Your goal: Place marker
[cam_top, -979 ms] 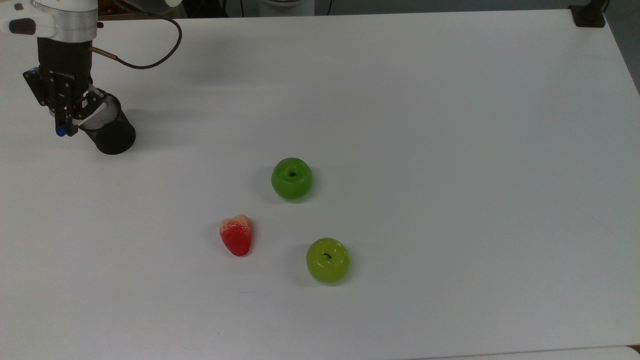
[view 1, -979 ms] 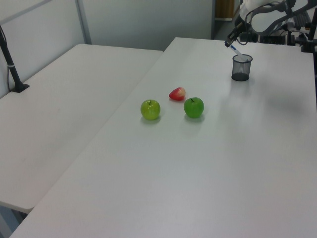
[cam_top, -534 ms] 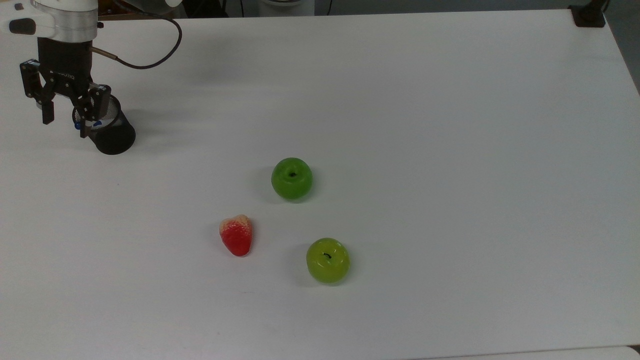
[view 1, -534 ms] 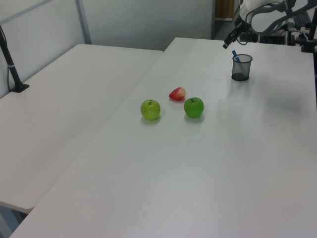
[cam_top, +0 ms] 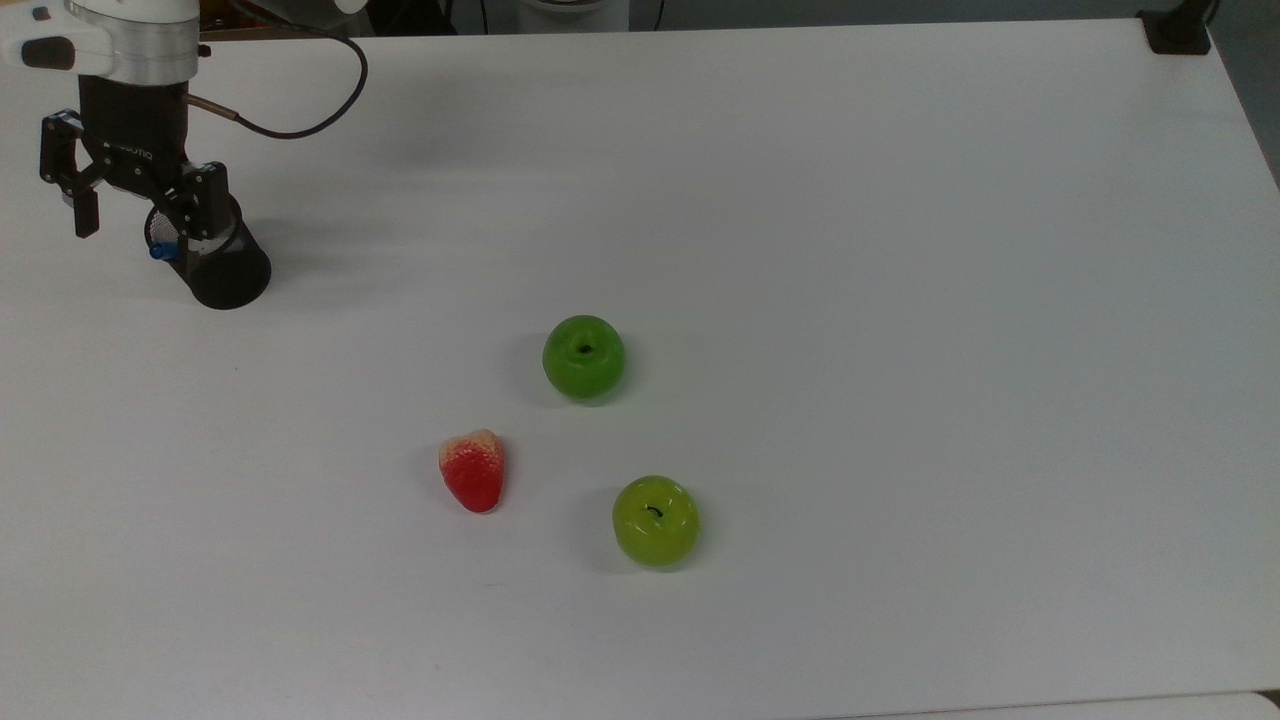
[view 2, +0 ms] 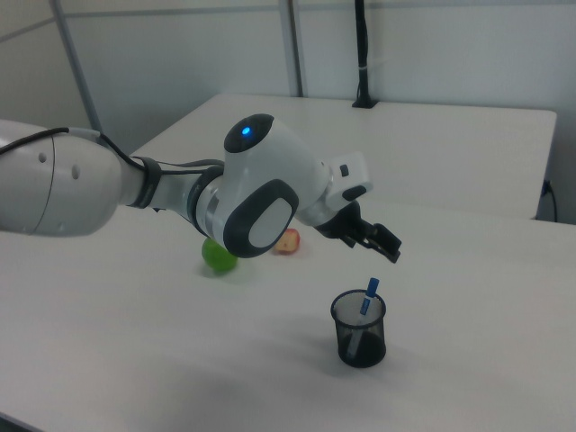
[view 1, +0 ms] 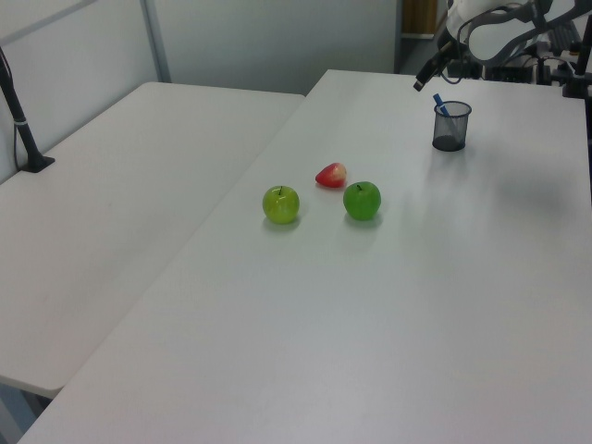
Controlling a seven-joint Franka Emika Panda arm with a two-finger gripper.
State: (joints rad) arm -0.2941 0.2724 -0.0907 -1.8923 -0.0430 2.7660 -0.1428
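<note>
Gripper (cam_top: 140, 225): I'm seeing its fingers spread apart and empty, hanging just above the mesh pen cup (cam_top: 222, 268); a second ago they were clenching the marker.
Marker (view 2: 367, 298): now leaning inside the cup, near the tabletop's (cam_top: 900, 250) corner, so I'm judging it placed.
Surroundings: two green apples (cam_top: 584, 357) (cam_top: 656, 520) and a strawberry (cam_top: 473, 470) are sitting mid-table, well apart, blocking nothing.

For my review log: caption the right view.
Open end effector above mesh cup holding the marker.

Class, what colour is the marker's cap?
Blue; the marker stands in the cup, clearest in the right view.
</note>
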